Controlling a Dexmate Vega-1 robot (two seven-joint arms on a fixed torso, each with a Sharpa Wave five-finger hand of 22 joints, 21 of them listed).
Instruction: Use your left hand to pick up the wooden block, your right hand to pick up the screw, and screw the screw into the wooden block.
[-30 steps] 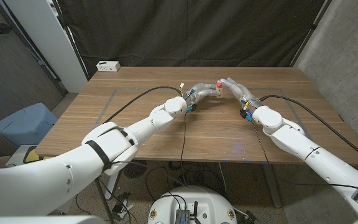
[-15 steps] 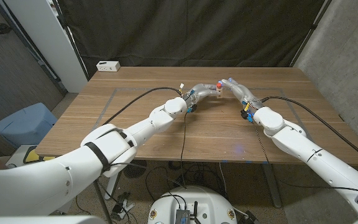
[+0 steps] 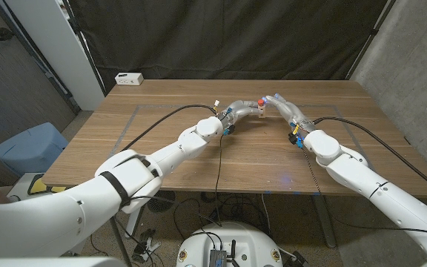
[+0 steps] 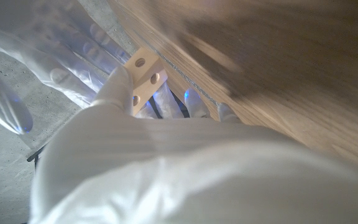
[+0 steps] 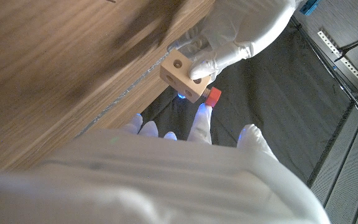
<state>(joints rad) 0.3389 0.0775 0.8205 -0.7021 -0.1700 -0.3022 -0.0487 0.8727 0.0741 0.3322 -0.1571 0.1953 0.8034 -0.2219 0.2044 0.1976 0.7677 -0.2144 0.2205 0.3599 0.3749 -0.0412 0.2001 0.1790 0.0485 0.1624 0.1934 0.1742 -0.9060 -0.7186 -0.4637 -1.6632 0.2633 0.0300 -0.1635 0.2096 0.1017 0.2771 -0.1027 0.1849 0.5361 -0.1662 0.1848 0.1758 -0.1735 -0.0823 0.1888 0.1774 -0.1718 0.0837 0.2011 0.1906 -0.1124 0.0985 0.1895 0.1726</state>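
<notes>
Above the table's far middle, my left hand (image 3: 237,108) holds the small wooden block (image 3: 262,111) up. In the right wrist view the left hand (image 5: 232,28) grips the block (image 5: 180,73), whose holes show, and the screw's red head (image 5: 212,96) stands a little off one face. My right hand (image 3: 280,104) reaches in from the other side, and its fingertips (image 5: 201,121) are at the red head. The head view shows the screw (image 3: 261,101) on top of the block. The left wrist view has the block (image 4: 143,74) at my left hand's (image 4: 114,93) fingers.
At the table's back left corner stands a white box (image 3: 129,78). Black cables (image 3: 170,113) run along both arms over the wooden table (image 3: 187,174). A blue bin (image 3: 28,146) sits on the floor to the left.
Both hands stay together at the block. My right wrist has shifted slightly toward me and to the right.
</notes>
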